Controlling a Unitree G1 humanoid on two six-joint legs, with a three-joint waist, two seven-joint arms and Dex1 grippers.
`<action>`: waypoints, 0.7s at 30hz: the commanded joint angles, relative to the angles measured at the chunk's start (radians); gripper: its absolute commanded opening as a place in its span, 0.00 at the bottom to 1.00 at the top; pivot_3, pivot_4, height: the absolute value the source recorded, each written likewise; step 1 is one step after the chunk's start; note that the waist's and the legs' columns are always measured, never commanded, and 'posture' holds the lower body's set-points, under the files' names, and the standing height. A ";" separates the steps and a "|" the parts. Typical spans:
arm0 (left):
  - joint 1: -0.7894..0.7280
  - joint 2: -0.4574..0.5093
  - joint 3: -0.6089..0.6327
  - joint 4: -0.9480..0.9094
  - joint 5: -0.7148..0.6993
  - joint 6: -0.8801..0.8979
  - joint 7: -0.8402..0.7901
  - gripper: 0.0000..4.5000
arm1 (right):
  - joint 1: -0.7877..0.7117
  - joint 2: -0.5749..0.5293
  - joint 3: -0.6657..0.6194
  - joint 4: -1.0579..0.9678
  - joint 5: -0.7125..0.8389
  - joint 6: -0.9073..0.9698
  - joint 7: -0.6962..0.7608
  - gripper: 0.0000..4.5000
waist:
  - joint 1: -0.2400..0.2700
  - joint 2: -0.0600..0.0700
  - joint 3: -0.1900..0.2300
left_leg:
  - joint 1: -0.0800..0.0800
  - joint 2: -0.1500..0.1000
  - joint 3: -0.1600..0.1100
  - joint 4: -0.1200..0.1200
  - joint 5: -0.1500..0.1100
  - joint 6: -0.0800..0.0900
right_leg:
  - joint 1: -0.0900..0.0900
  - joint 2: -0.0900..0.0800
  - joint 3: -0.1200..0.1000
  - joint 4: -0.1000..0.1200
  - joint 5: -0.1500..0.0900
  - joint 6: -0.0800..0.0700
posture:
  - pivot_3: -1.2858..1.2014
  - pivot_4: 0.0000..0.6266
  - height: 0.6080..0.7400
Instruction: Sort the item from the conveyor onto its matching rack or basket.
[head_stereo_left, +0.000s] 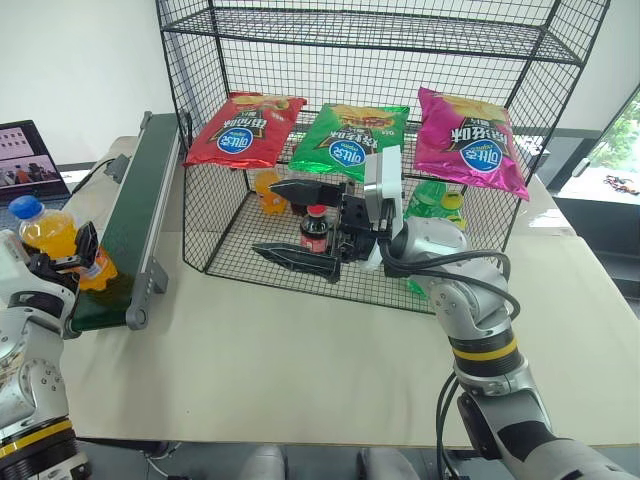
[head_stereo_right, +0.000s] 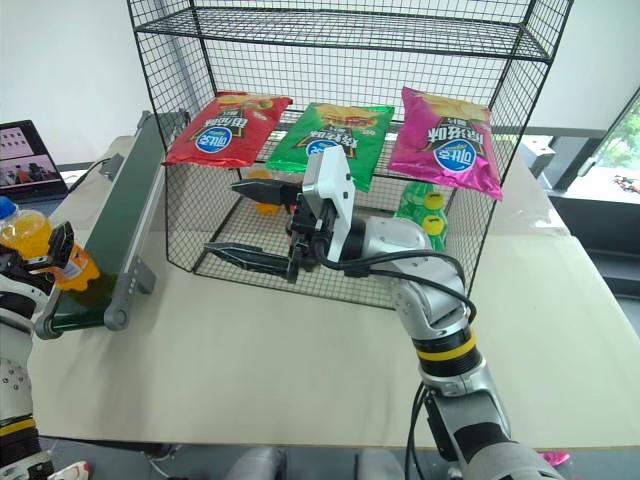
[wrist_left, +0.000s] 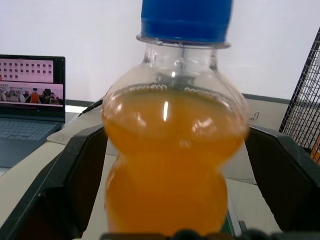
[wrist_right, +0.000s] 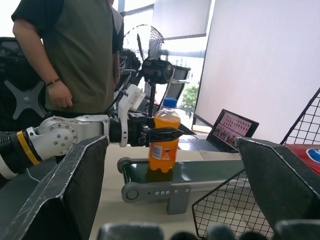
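Bottle of orange soda (head_stereo_left: 50, 238) stands upright at the near end of the conveyor (head_stereo_left: 128, 232), at the frame's left edge, between the left end effector's (wrist_right: 161, 134) closing fingers, gripped or nearly so. Right end effector (head_stereo_left: 300, 222) hangs released before the rack (head_stereo_left: 380, 120), farther off. Counted: one soda on the belt, three snack bags, one rack.

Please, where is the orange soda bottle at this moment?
The orange soda bottle stands at the near end of the conveyor, on the robot's left, between the fingers of the left gripper, left of the wire rack.
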 joint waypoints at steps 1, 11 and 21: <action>0.000 0.015 0.009 -0.030 -0.018 -0.008 -0.017 0.62 | 0.001 0.002 -0.022 -0.040 0.024 -0.012 -0.008 1.00 | 0.003 0.000 0.000 | 0.000 0.000 0.000 0.000 0.000 0.000 | 0.000 0.000 0.000 0.000 0.000 0.000 | 0.52 0.24 0.98; 0.135 0.024 -0.029 -0.415 -0.197 0.205 -0.014 0.56 | 0.078 -0.065 -0.030 -0.094 -0.011 0.008 -0.055 1.00 | 0.008 -0.002 0.001 | -0.001 -0.001 0.000 0.000 0.000 0.000 | 0.000 -0.002 0.000 -0.001 0.000 0.000 | 0.52 0.24 0.98; -0.030 -0.010 -0.352 -0.422 -0.111 0.245 -0.004 0.56 | 0.214 -0.095 0.037 -0.137 -0.132 0.004 -0.167 1.00 | 0.002 -0.002 0.002 | -0.001 0.000 0.000 0.000 0.000 0.000 | 0.000 0.001 0.000 0.000 0.000 0.000 | 0.52 0.24 0.98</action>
